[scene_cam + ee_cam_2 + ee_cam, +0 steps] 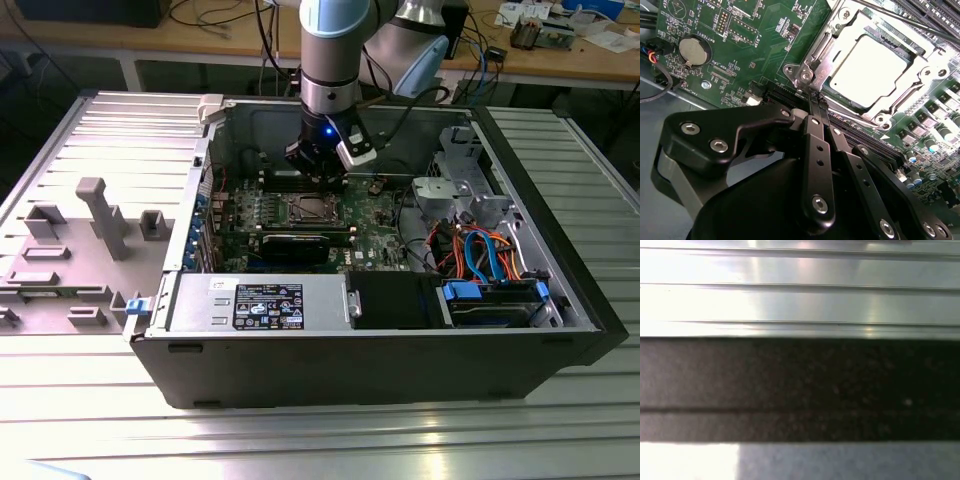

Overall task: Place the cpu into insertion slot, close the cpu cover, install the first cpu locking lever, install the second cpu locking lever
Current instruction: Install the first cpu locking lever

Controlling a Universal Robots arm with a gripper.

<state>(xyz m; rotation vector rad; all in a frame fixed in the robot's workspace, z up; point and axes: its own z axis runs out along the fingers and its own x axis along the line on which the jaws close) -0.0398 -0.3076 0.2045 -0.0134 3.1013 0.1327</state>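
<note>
Open PC case (560, 300) on ribbed metal table (300, 440), cpu (867, 70) seated in insertion slot (812, 55) upper right of second wrist view, cpu cover (927, 65) down, gripper (816, 100) pinched shut, empty, tips at socket's lower-left corner.

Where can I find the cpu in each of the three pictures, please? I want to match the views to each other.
Exterior view: the cpu sits in its socket on the green board, below the gripper.
Second wrist view: the cpu is the pale square under the cpu cover, just beyond the gripper.
First wrist view: not in it.
Shared landmark: the green board.
</note>
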